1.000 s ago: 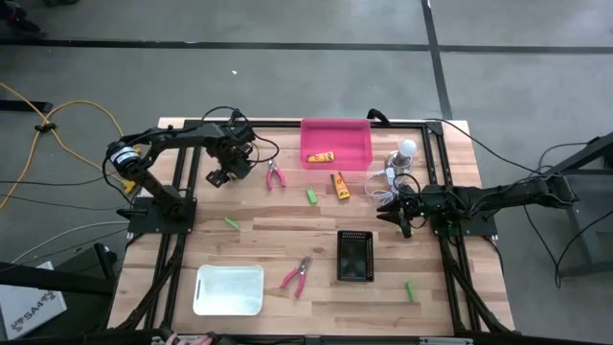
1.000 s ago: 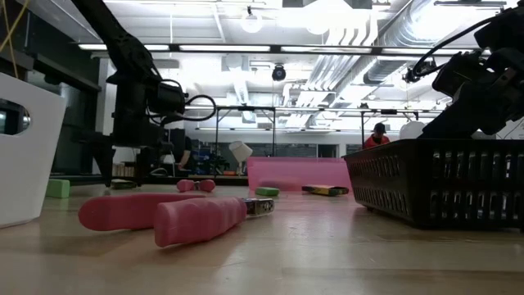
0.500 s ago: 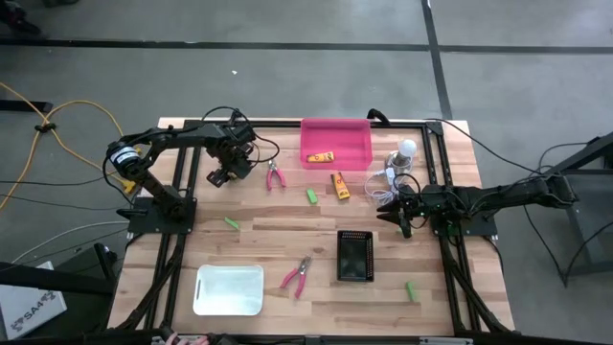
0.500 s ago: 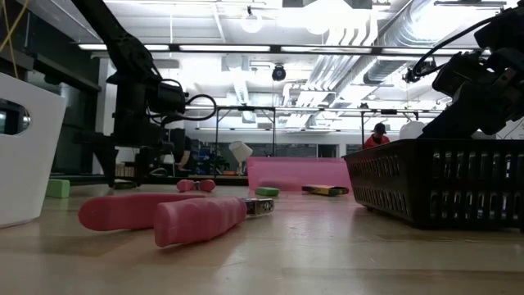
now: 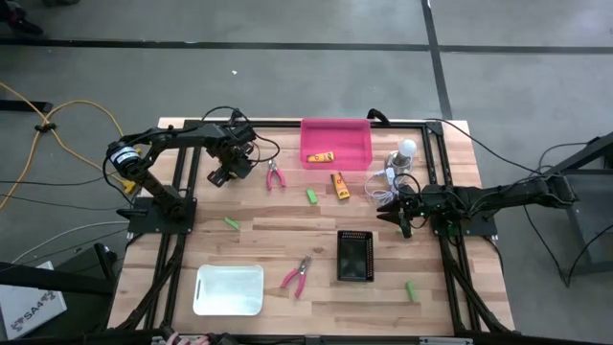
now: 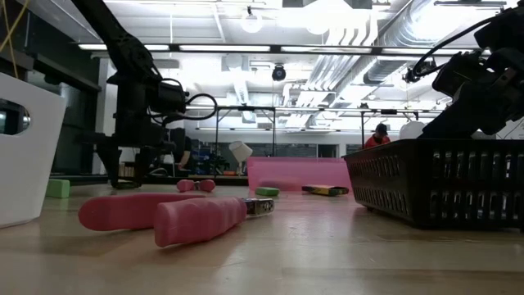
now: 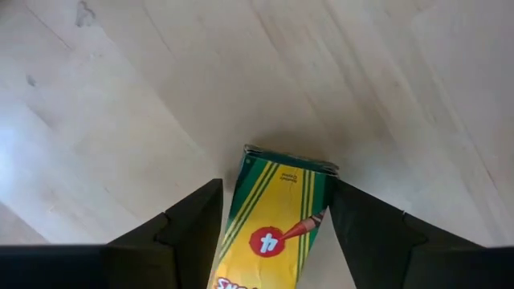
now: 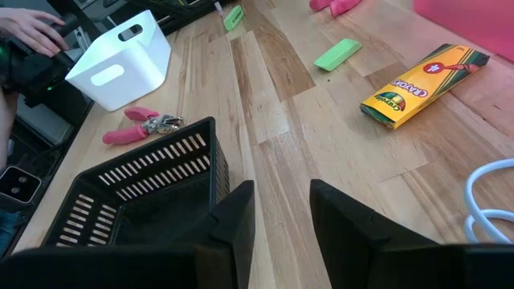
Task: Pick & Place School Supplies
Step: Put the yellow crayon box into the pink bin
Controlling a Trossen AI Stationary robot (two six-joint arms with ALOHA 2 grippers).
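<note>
My left gripper (image 5: 222, 175) (image 7: 277, 189) points down at the table's far left and is open around a yellow-green crayon box (image 7: 281, 209). My right gripper (image 5: 400, 218) (image 8: 281, 189) waits low at the right, its fingers slightly open. A second crayon box (image 5: 339, 184) lies flat on the wood, and a third (image 5: 321, 156) lies in the pink bin (image 5: 356, 129). Pink pliers (image 5: 275, 176) (image 5: 297, 275) and green blocks (image 5: 311, 195) (image 5: 232, 223) (image 5: 410, 288) lie scattered on the table. My left gripper has the crayon box between its two fingers (image 7: 193, 225), which stand against its long sides (image 7: 325, 201). It comes from above, with the fingers lying along the box. The box's end (image 7: 289, 159) sticks out past the fingertips close over the wood. I cannot tell whether it rests there.
A black basket (image 5: 354, 256) stands near the middle and a white bin (image 5: 230, 289) at the near left. A white bulb (image 5: 407, 149) with a coiled cable lies beside my right gripper. A person's hand (image 8: 32, 28) shows beyond the table.
In the low view my left gripper has closed a little. Nothing else has moved.
</note>
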